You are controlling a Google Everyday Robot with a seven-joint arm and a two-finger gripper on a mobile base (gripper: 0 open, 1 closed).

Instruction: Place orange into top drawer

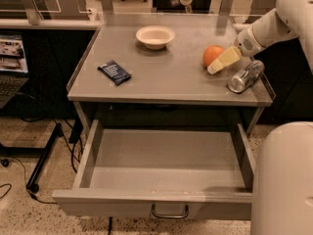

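Note:
The orange (pixel 211 53) lies on the grey tabletop (pixel 171 77) at the right, behind a silver can (pixel 244 76). My gripper (pixel 218 62) reaches in from the upper right and is right at the orange, its pale yellow end lying across the fruit's right front side. The orange rests on the table. The top drawer (pixel 161 199) is pulled wide open below the tabletop. Its inside is bare, and its curved handle (pixel 169 213) is at the front centre.
A white bowl (pixel 155 36) stands at the back middle of the tabletop. A dark blue snack packet (pixel 114 72) lies at the left. The robot's white body (pixel 283 180) fills the lower right. A dark desk stands to the left, with cables on the floor.

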